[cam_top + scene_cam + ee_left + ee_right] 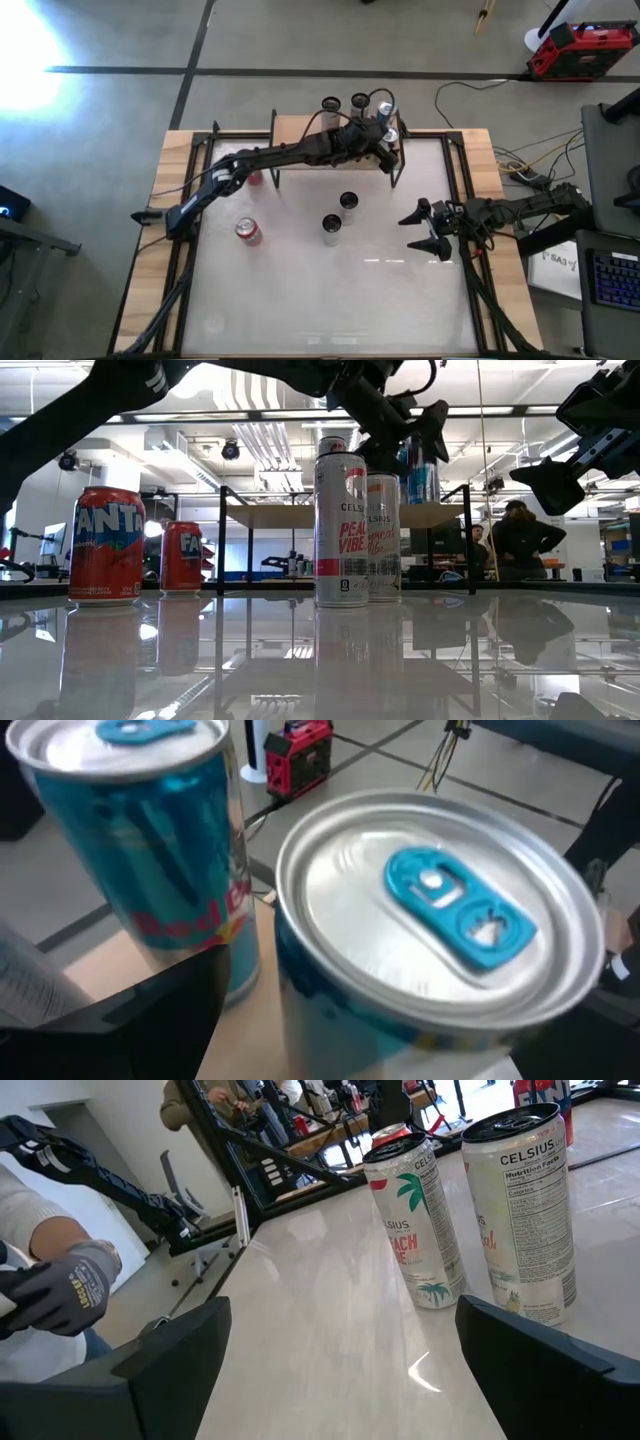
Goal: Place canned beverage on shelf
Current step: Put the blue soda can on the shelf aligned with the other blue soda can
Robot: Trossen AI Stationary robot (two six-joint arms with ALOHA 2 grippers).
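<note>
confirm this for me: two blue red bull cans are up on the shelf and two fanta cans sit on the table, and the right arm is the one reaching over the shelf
Wrong arm. The high view shows the left tool over the shelf by the Red Bull cans; the right tool waits open above the table. The two Fanta cans do sit on the table.

Two upright blue-and-silver Red Bull cans (pixel 430 940) stand side by side at the right end of the tan shelf (pixel 300 128).
</note>
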